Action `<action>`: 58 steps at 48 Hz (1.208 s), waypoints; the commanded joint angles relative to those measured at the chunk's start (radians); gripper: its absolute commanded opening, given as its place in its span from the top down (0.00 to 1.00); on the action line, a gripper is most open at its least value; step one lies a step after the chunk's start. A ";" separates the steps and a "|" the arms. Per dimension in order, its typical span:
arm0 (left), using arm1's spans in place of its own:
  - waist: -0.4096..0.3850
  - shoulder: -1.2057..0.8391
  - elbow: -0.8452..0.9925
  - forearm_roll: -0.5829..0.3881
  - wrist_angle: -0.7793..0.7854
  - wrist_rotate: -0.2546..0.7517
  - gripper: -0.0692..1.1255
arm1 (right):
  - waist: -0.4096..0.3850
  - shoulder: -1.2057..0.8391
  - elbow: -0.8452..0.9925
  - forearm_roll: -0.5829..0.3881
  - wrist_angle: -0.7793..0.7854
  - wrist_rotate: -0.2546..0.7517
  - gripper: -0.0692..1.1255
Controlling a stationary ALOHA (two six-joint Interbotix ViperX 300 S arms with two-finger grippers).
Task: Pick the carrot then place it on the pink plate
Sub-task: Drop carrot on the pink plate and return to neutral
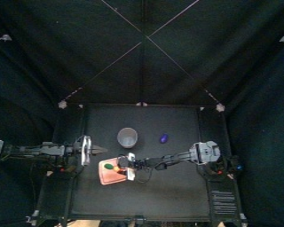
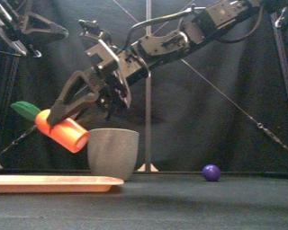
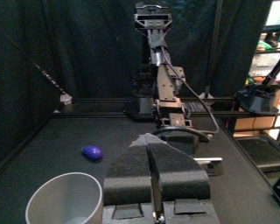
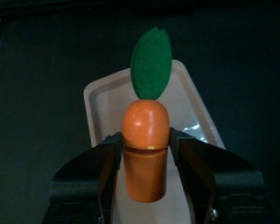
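Right gripper point(image 2: 65, 115), reaching past centre, is clamped tight; left gripper point(image 3: 154, 147) rests closed.

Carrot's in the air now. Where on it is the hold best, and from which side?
Grip the carrot on its thick orange body, not the thin green leaf. Come from above, fingers on each flank, as the right gripper does now: the rounded body fills the gap, and the leaf hangs free over the pink plate.
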 commanded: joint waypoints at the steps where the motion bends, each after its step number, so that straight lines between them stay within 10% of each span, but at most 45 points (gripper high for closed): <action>1: 0.002 -0.002 -0.015 0.003 -0.005 0.000 0.96 | 0.003 -0.018 -0.025 0.002 0.002 0.002 0.28; 12: 0.002 -0.005 -0.015 0.003 -0.005 0.002 0.96 | -0.009 -0.014 0.003 0.003 0.006 0.003 0.07; 39: 0.002 -0.011 -0.014 0.003 -0.005 0.002 0.96 | -0.074 -0.396 0.204 -0.143 -0.063 0.000 0.07; 58: 0.002 -0.020 -0.017 0.009 -0.003 0.003 0.96 | -0.078 -0.759 0.549 -0.066 -0.347 -0.002 0.07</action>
